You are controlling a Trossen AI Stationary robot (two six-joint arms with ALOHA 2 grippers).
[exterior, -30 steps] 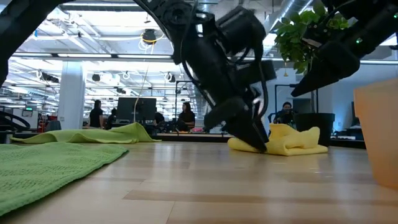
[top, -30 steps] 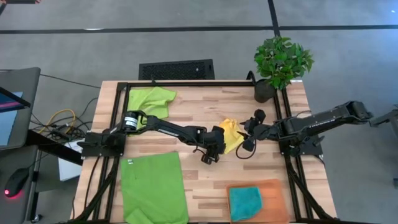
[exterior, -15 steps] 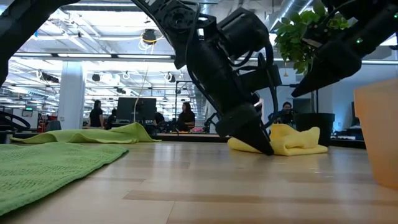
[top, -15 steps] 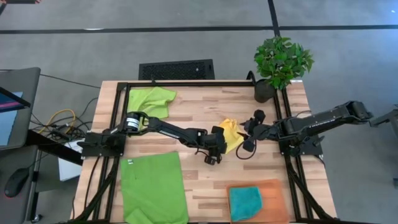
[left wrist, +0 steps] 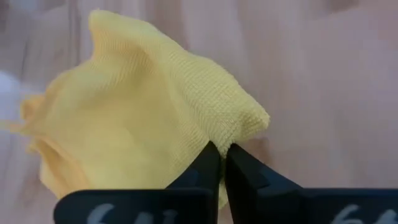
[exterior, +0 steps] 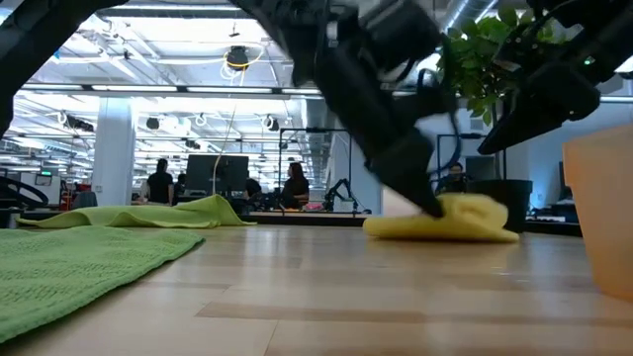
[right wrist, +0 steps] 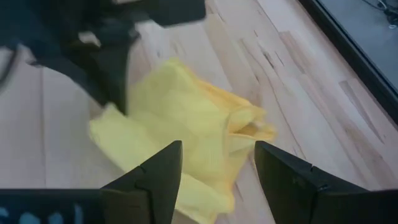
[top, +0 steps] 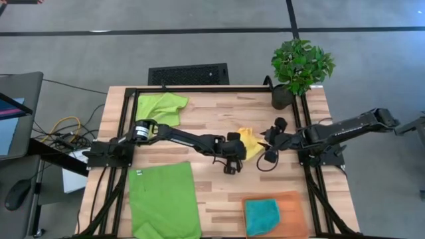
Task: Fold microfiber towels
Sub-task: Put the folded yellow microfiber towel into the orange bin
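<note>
Near the table's [top: 199, 113] centre, our left gripper [left wrist: 219, 163] was clenched on the crumpled yellow towel's [top: 252, 142] corner; our right gripper [right wrist: 217, 163] hovered spread wide at its three o'clock.

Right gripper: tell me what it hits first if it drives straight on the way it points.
Most likely the yellow towel, which lies just ahead between the open fingers of the right gripper. The left gripper is shut on the towel's far side. Depth is unclear.

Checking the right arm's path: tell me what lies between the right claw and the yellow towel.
Nothing: in the right wrist view the open right claw hovers just over the yellow towel, with no object between; the left claw pinches its far edge.
</note>
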